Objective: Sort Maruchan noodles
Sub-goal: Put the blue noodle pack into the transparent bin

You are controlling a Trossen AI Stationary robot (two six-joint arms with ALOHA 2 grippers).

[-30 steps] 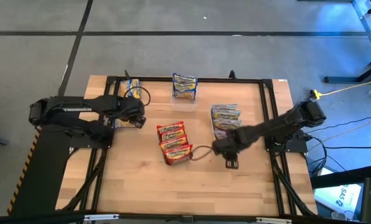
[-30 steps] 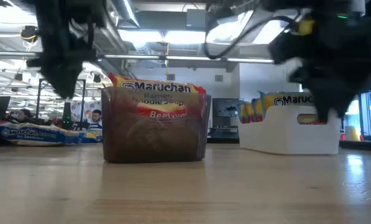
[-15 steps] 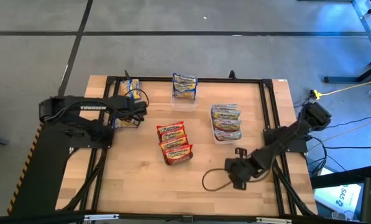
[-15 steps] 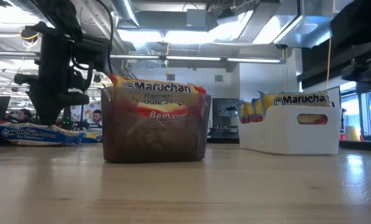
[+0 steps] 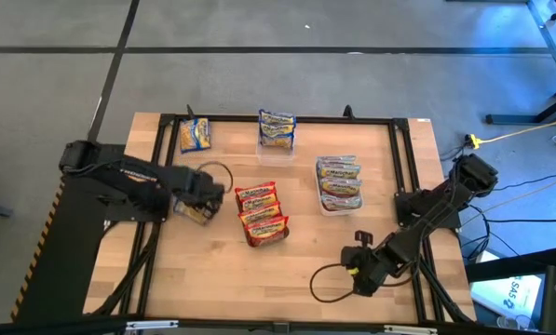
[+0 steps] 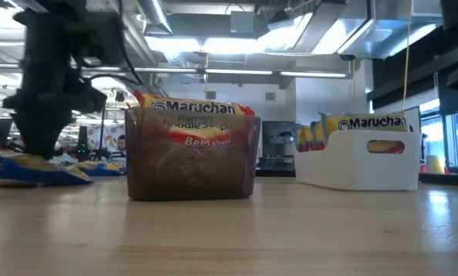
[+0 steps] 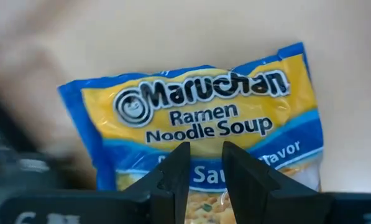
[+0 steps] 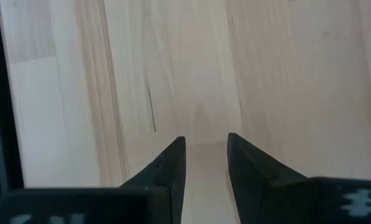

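From above, the left gripper (image 5: 200, 198) has come away from the table's far-left packets toward the middle, gripping a blue noodle packet (image 5: 196, 212) just left of the red packets (image 5: 261, 213). The right gripper (image 5: 363, 270) has withdrawn to the near right, over bare table (image 5: 287, 279).

The low view shows the blue packet's (image 6: 33, 167) edge on the tabletop.

The left wrist view alone shows its fingers (image 7: 174, 177) pinching the packet (image 7: 197, 118).

The right wrist view shows its fingers (image 8: 169, 171) slightly parted, empty.
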